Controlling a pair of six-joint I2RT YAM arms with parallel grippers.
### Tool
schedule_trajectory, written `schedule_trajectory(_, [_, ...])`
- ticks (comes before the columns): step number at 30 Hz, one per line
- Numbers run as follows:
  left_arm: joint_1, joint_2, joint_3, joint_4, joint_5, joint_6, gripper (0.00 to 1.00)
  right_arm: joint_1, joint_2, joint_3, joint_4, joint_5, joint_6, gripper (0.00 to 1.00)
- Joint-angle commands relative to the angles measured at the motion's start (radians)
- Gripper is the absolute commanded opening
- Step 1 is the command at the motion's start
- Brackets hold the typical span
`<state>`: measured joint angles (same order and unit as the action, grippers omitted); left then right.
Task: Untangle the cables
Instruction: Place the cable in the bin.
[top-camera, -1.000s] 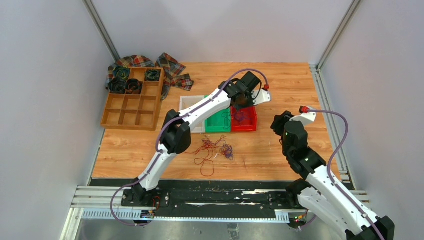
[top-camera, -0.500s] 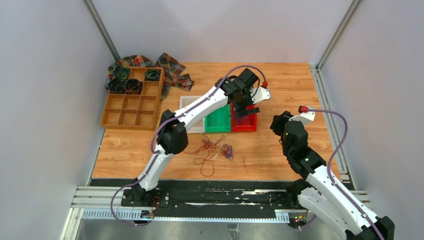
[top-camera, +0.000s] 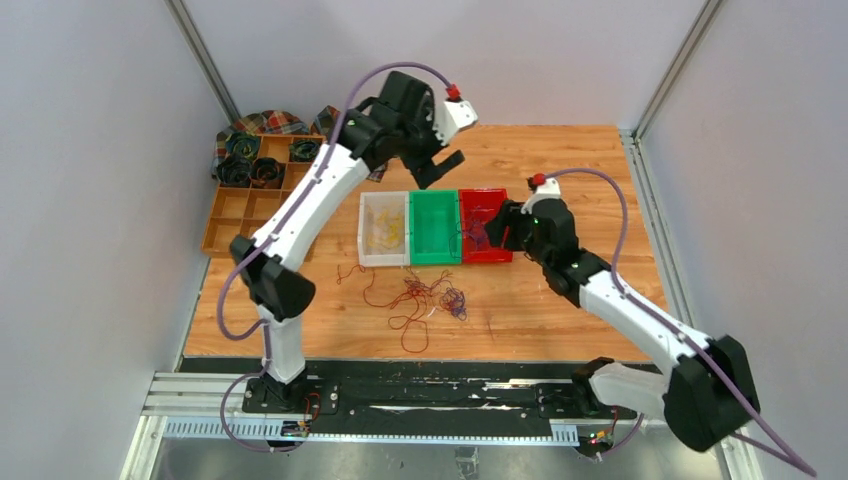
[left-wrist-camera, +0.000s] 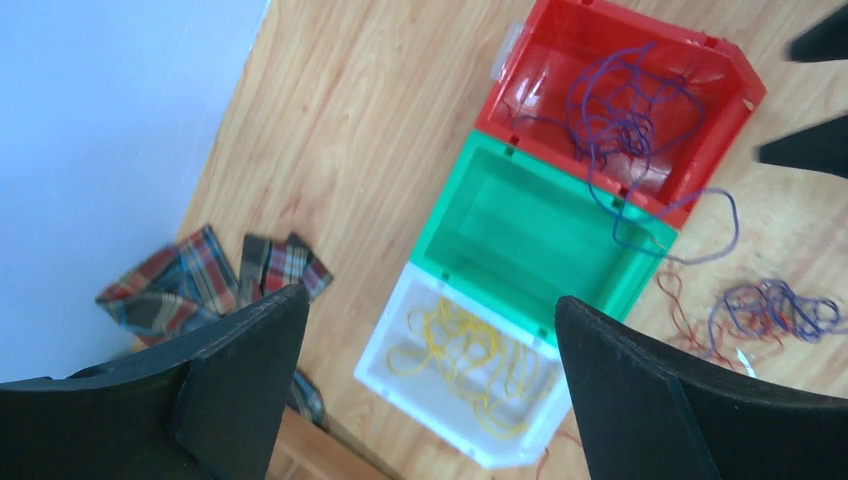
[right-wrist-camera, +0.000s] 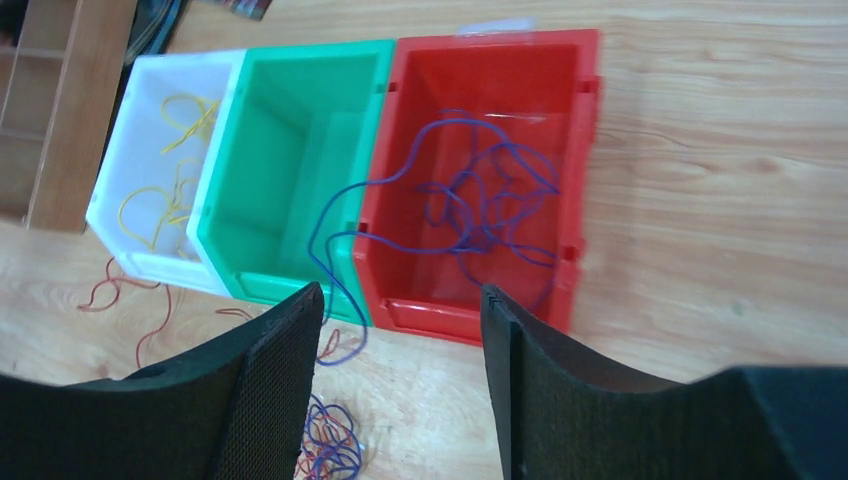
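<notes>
Beside three bins (top-camera: 434, 228), one cable clump (top-camera: 425, 298)

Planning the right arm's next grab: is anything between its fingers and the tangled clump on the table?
Nothing solid. The right gripper hovers open by the red bin; only a purple strand draped out of that bin onto the table lies between it and the clump.

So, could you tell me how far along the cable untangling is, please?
Done: yellow cables lie in the white bin, purple cables in the red bin, one loop trailing out. In hand: nothing; left gripper and right gripper, jaws open. Left: the red-and-purple clump on the table.
</notes>
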<state>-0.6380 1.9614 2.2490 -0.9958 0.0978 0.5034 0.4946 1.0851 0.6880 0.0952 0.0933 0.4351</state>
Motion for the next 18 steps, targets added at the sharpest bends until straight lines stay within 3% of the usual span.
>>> schedule_trajectory(1, [0.066, -0.146, -0.116, -0.041, 0.115, -0.075, 0.98, 0.003, 0.153, 0.105, 0.048, -0.191, -0.072, 0.59])
schedule_trajectory(7, [0.178, -0.298, -0.256, -0.043, 0.232, -0.133, 0.98, 0.007, 0.324, 0.207, 0.021, -0.243, -0.115, 0.54])
schedule_trajectory(18, [0.208, -0.391, -0.314, -0.067, 0.267, -0.082, 0.98, 0.007, 0.338, 0.204, 0.01, -0.307, -0.116, 0.47])
